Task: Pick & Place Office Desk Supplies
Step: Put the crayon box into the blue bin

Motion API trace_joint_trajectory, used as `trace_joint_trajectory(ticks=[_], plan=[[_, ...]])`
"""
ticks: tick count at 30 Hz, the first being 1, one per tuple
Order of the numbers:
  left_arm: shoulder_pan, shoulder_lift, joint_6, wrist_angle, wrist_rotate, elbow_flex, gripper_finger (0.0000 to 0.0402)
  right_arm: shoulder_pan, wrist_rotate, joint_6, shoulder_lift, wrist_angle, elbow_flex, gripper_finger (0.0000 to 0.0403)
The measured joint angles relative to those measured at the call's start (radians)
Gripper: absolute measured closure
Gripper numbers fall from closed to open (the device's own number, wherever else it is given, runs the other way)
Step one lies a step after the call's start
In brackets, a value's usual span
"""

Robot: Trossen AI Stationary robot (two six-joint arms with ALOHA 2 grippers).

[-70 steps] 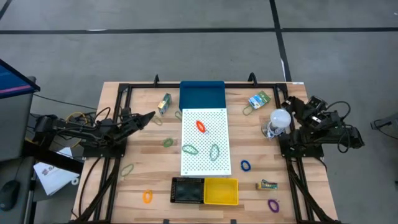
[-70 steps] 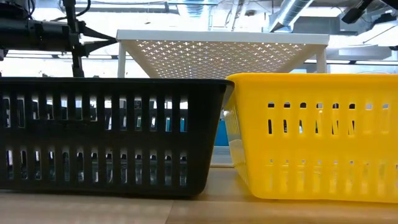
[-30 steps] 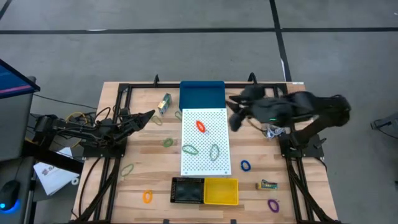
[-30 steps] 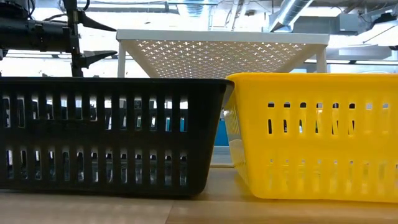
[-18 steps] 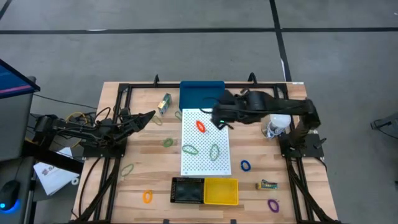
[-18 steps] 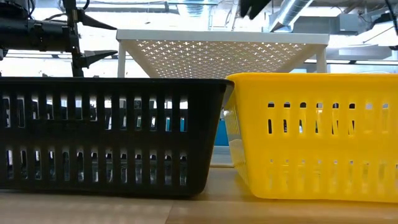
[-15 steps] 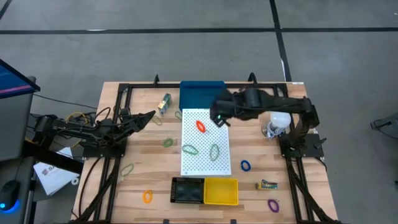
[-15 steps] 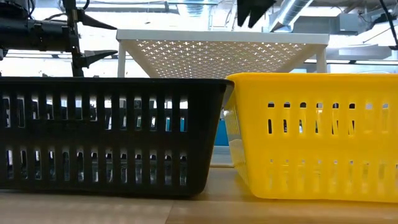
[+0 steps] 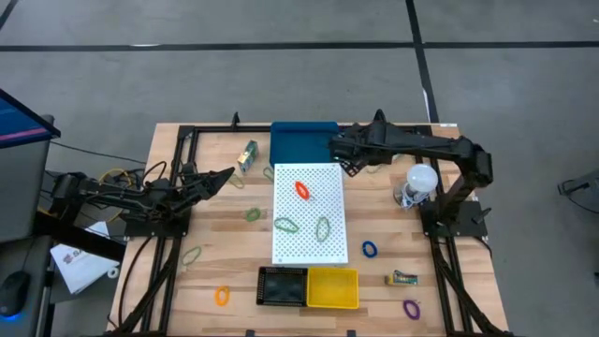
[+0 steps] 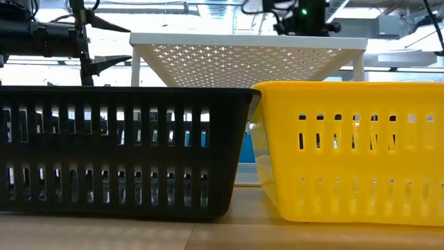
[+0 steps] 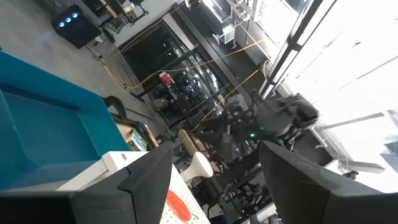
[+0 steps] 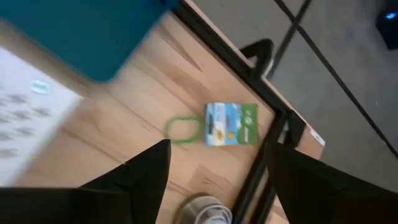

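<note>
A: Where are the supplies?

B: Scattered. On the white perforated board [image 9: 308, 213] at the table's centre lie a red band [image 9: 302, 190] and two green bands [image 9: 285, 225], one at the board's 8 o'clock, the other [image 9: 323, 228] at its 5 o'clock. On the wooden table [image 9: 215, 215] itself, a green band [image 9: 253, 214] lies off the board's 9 o'clock side, and a pale one [image 9: 191, 254] farther toward 8 o'clock.

A: And nearer the front edge?

B: An orange band [image 9: 222, 296] at 7 o'clock, beside the black basket [image 9: 282, 286]. A blue band [image 9: 370, 250] at 4 o'clock, a printed packet [image 9: 403, 278] beyond it, and a purple band [image 9: 412, 307] at the corner past the yellow basket [image 9: 332, 288].

A: Any packets at the back?

B: One packet [image 9: 247, 155] at 11 o'clock, left of the blue tray [image 9: 303, 142]. The right wrist view shows a blue-and-green packet [image 12: 231, 124] touching a green loop [image 12: 182, 129] on the wood near the table's frame.

A: The grippers?

B: The right gripper [image 9: 339, 155] hangs at 1 o'clock off the board, at the tray's right edge, its fingers [image 12: 147, 168] spread with nothing between them. The left gripper [image 9: 225, 176] sits at 10 o'clock above the table's left side, released, fingers [image 11: 146, 177] parted and bare.

A: Anything else?

B: A white bulb-like object [image 9: 421, 178] stands at 3 o'clock, near the right arm's base.
</note>
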Motion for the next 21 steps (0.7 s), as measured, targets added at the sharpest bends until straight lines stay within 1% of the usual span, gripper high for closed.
trace_joint_trajectory(ticks=[5,13,16,21], plan=[[0.0,0.0,-0.002,0.001,-0.009,0.0,0.0164,-0.043,0.003,-0.053,-0.012,0.085,-0.141,0.0146],[0.0,0.0,-0.008,0.005,-0.037,0.0,0.0164,-0.089,0.002,-0.073,0.015,0.174,-0.297,0.0146],[0.0,0.0,-0.009,0.01,-0.053,0.0,0.0164,-0.115,-0.015,-0.098,0.015,0.266,-0.36,0.0146],[0.0,0.0,-0.01,0.013,-0.069,0.0,0.0164,-0.17,-0.024,-0.124,0.014,0.319,-0.426,0.0146]])
